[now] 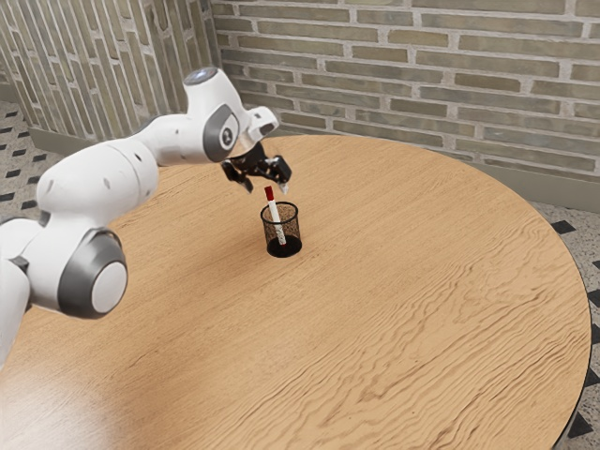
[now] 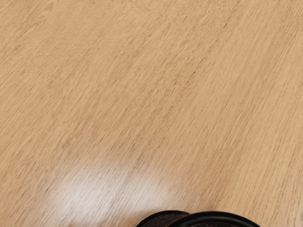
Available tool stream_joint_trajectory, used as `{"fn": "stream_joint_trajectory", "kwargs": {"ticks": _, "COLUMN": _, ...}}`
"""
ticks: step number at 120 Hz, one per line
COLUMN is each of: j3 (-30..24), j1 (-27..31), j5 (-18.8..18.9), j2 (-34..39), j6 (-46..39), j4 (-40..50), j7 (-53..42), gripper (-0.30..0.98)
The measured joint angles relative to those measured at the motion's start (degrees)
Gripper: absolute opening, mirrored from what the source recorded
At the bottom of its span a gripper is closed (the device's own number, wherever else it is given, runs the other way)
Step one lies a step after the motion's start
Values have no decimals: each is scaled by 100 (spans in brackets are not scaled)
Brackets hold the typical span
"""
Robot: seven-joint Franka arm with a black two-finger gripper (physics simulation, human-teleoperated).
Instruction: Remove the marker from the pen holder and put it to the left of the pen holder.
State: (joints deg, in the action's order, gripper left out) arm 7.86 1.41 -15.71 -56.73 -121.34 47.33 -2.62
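My gripper (image 1: pixel 268 187) hangs over the pen holder in the exterior view, its two fingers apart and nothing gripped between them. Just below the fingertips is the red cap of the white marker (image 1: pixel 276 220), which leans inside the black mesh pen holder (image 1: pixel 297 230) with its cap end above the rim. The pen holder stands upright on the table. At the wrist view's lower edge, the black curved rim of the pen holder (image 2: pixel 215 216) is partly in view.
The round wooden table (image 1: pixel 403 281) extends around the holder, with its curved edge toward the exterior view's right. A brick wall (image 1: pixel 422 84) stands behind the table.
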Motion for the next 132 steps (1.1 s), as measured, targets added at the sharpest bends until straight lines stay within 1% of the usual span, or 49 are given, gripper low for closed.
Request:
{"fn": "stream_joint_trajectory", "kwargs": {"ticks": 12, "j3": -17, "j1": 7, "j5": -27, "j2": -61, "j6": -278, "j4": 5, "j7": -212, "gripper": 67}}
{"fn": "stream_joint_trajectory", "kwargs": {"ticks": 32, "j3": -17, "j1": 17, "j5": -100, "j2": -77, "j6": -533, "j4": 15, "j7": -502, "gripper": 52}}
{"fn": "stream_joint_trajectory", "kwargs": {"ticks": 48, "j3": -176, "j1": 17, "j5": -256, "j2": -103, "j6": -715, "j4": 35, "j7": -705, "gripper": 45}}
{"fn": "stream_joint_trajectory", "kwargs": {"ticks": 76, "j3": -225, "j1": 47, "j5": -366, "j2": -68, "j6": -892, "j4": 269, "j7": -978, "gripper": 41}}
{"fn": "stream_joint_trajectory", "kwargs": {"ticks": 99, "j3": -199, "j1": 53, "j5": -412, "j2": 213, "j6": -948, "j4": 702, "j7": -1136, "gripper": 41}}
{"fn": "stream_joint_trajectory", "kwargs": {"ticks": 118, "j3": -197, "j1": 53, "j5": -471, "j2": 289, "j6": -969, "j4": 857, "j7": -1233, "gripper": 40}}
{"fn": "stream_joint_trajectory", "kwargs": {"ticks": 132, "j3": -197, "j1": 53, "j5": -538, "j2": 309, "j6": -977, "j4": 879, "j7": -1289, "gripper": 33}}
